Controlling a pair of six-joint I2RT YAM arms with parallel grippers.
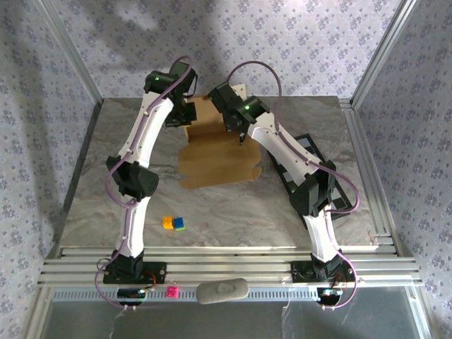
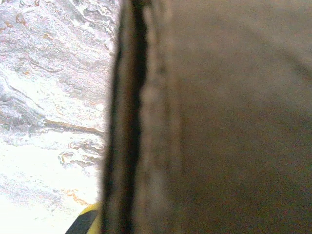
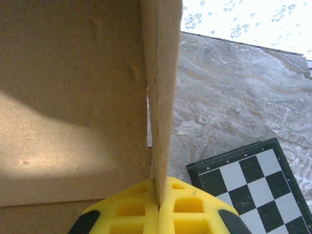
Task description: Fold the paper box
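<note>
Box (image 1: 215,159): just left of checkerboard (image 3: 253,185), far walls raised.
Left gripper (image 1: 185,111): pressed shut on a wall.
Right gripper (image 3: 158,195): pinching the wall nearest checkerboard.
Risk: you pull unevenly, a wall slips free, springs flat.

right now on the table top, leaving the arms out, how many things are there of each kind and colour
paper box: 1
checkerboard: 1
yellow block: 1
blue block: 1
total: 4
</note>
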